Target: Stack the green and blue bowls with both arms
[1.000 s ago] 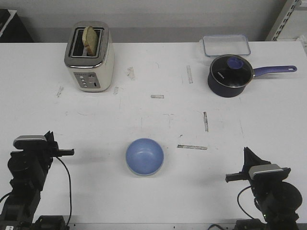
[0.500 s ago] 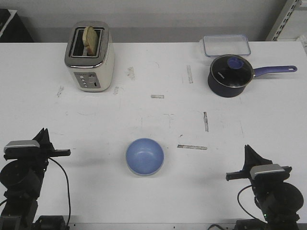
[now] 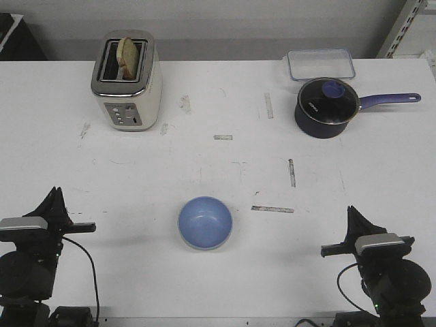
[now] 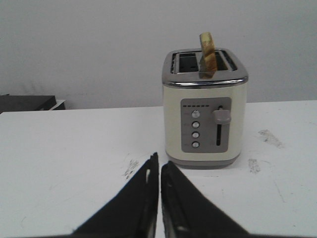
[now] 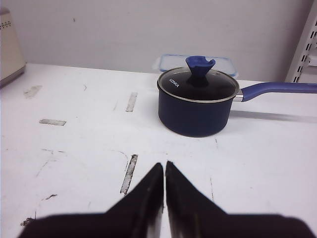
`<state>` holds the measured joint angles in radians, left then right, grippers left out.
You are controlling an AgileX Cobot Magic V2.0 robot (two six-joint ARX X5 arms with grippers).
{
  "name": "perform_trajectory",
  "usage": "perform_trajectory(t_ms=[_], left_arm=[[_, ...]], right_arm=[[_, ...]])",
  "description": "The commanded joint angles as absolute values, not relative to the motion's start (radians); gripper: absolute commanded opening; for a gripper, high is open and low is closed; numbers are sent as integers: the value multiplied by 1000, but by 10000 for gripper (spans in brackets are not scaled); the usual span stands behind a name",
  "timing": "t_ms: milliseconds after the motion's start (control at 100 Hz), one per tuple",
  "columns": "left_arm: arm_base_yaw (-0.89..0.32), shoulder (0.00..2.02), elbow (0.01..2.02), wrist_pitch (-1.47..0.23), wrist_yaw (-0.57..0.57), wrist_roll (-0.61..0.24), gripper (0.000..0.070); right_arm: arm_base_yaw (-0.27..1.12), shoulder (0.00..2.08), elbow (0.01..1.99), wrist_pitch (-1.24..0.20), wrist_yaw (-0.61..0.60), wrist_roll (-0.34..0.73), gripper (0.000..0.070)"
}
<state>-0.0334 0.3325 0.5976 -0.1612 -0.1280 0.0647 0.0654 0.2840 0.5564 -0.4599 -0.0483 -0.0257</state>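
Left arm point(image 3: 30, 252) has drawn back toward the near edge, both grippers pressed together and empty; blue bowl point(image 3: 205, 222) sits near that edge's middle, apparently stacked already, green unseen

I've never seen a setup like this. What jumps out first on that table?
Probably the blue bowl, alone near the front between the two arms. Next, the cream toaster at the back left, a slice of bread poking out of it. At the back right stands a dark navy saucepan, lidded, before a clear container.
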Motion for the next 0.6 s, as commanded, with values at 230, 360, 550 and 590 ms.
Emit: perform_trajectory(t_ms=[230,360,550,590], left_arm=[[-42,187,275,57,-120,10,2],[-10,122,169,57,-58,9,2],[15,-4,13,109,-4,9,2],[15,2,12,94,2,7,1]], right_arm=[[67,289,557,-449,-45,-16,0],[67,289,557,-449,-45,-16,0],[67,289,557,-449,-45,-16,0],[67,289,557,-449,-45,-16,0]])
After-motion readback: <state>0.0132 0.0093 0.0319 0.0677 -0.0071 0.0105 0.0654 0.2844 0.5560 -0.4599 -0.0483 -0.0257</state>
